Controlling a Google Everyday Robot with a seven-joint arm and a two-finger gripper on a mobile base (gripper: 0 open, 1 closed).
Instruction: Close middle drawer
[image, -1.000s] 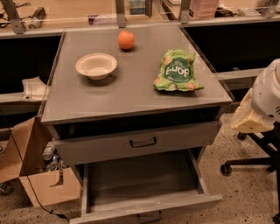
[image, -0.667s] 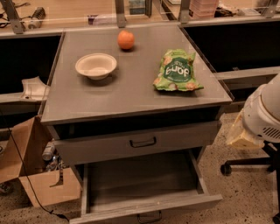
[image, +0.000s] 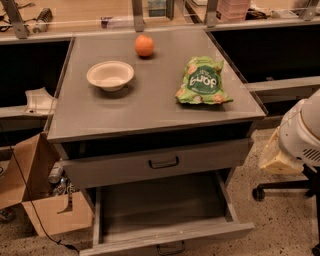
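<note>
While the middle drawer (image: 160, 204) sits pulled way out under the top drawer (image: 125, 170), the tool (image: 274, 159) hangs off to the right of the cabinet, not touching it, and I can't tell if it's released or clenched. Bowl (image: 110, 75), orange (image: 144, 45) and green snack bag (image: 202, 81) are on the table (image: 150, 112).

We see white brand lettering on the green snack bag (image: 202, 82), upside down and unreadable; the pincer lies in view.
</note>
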